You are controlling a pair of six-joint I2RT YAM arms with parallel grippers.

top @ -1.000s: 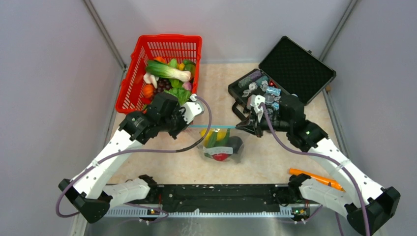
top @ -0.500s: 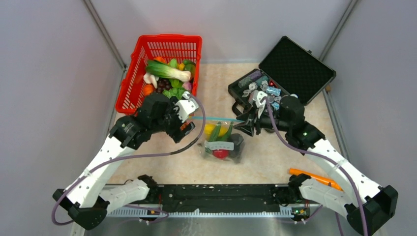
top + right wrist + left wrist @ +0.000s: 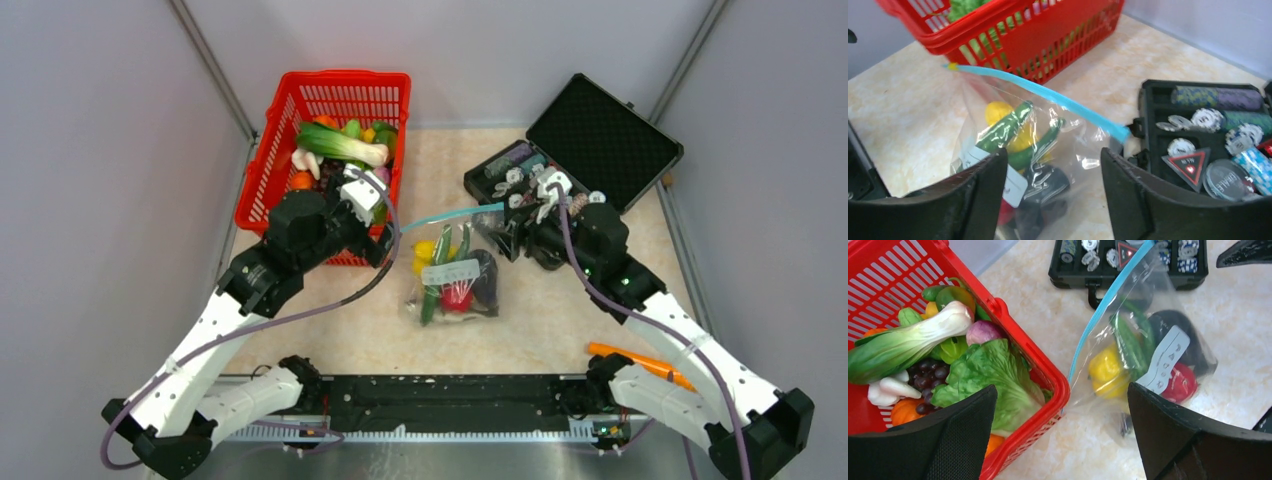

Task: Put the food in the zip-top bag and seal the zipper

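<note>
A beige marbled table (image 3: 560, 330) sits between plain grey walls. A red basket (image 3: 268, 195) is far left, an open black case (image 3: 603, 125) far right and an orange tool (image 3: 640, 362) near right. The zip-top bag (image 3: 484, 284) is in mid-air over the table with the food (image 3: 457, 296) inside, its zipper (image 3: 450, 216) slanting along the far edge. A second ago both grippers pinched the zipper's ends taut. Now the left gripper (image 3: 378, 218) and right gripper (image 3: 520, 226) gape wide, holding nothing, drawn back from the bag.
</note>
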